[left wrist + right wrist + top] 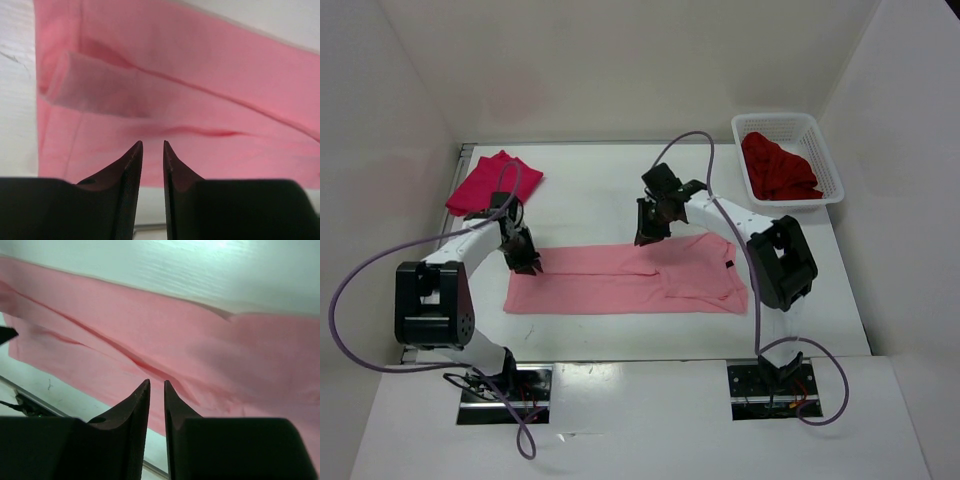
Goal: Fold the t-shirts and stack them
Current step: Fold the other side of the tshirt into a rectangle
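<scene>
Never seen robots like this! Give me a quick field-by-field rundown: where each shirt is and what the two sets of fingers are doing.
Pink shirt: spread flat, folded into a long strip
Crimson shirt: folded, far left corner
Dark red shirt: bunched in white basket
Left fingers: slightly apart, empty, above pink shirt's left end
Right fingers: slightly apart, empty, above its far edge

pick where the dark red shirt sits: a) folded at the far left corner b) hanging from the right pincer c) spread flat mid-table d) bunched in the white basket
D: the dark red shirt lies crumpled inside the white basket at the far right, away from both arms.
</scene>
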Controlling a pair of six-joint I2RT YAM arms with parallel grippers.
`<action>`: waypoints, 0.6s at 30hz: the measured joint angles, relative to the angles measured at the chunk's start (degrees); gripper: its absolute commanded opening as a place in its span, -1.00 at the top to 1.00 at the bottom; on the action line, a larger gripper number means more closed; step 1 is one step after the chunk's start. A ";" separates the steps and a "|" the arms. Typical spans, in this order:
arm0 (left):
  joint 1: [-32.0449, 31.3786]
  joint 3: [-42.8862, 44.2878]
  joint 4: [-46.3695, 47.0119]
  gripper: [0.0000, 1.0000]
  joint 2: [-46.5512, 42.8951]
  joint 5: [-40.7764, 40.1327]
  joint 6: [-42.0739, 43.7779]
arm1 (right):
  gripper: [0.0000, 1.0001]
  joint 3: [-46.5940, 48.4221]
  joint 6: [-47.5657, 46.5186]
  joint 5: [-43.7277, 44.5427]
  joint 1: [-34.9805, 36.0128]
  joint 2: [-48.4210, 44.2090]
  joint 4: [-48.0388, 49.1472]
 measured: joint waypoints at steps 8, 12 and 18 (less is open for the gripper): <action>2.75 1.75 -4.02 0.44 -9.53 4.52 -1.18 | 0.99 4.83 -0.81 -1.14 1.18 5.64 2.27; 3.06 4.11 1.27 0.47 -2.12 5.18 -3.32 | 0.99 6.69 -1.46 -0.79 3.06 9.62 2.25; 3.06 7.87 5.99 0.47 7.78 3.76 -3.39 | 0.99 10.12 -1.90 -0.74 6.54 14.05 2.12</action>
